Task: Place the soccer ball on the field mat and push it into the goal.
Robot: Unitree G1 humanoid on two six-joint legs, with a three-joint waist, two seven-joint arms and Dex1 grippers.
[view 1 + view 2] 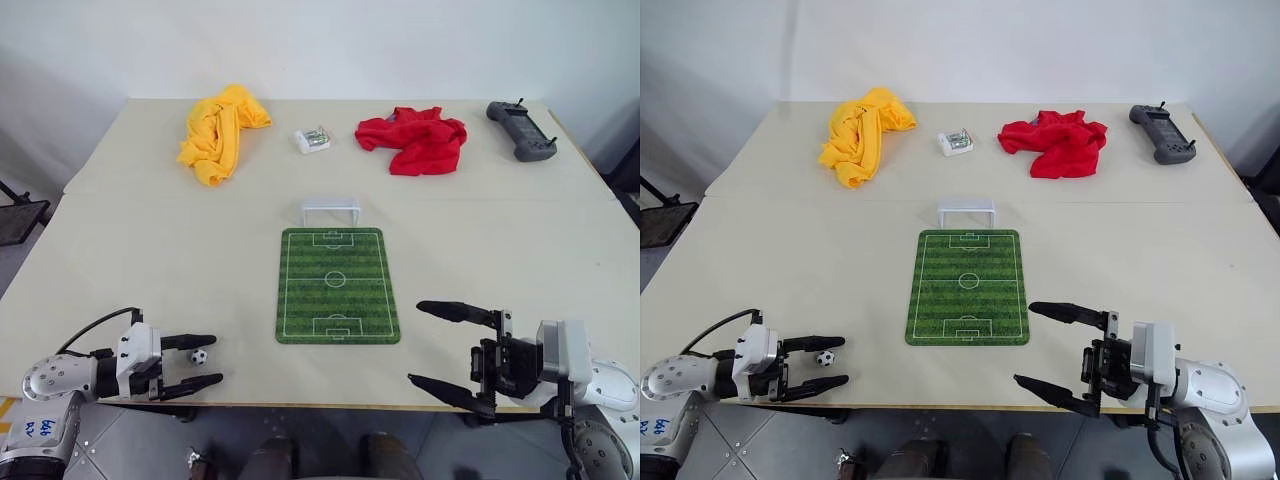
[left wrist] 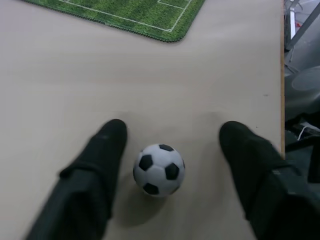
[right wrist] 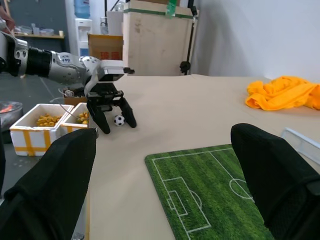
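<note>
My left gripper (image 1: 205, 360) sits low over the near left corner of the desk (image 1: 150, 230), its two black fingers spread with the soccer ball (image 1: 200, 356) between them. In the left wrist view the ball (image 2: 159, 169) rests on the bare desk, just beside one finger (image 2: 107, 145) and clearly apart from the other, so I judge that nothing is gripped yet. My right gripper (image 1: 432, 343) hangs wide open and empty at the near right edge, just beside the field mat (image 1: 336, 285).

By my reckoning the task has hardly begun. The ball is off the mat, well to its left, and the mat lies bare. The goal (image 1: 331, 211) stands at the mat's far end, touching or nearly touching its edge. What is left is nearly all of it: close on the ball, lift it, set it on the grass print, then push it up the pitch into the goal.
</note>
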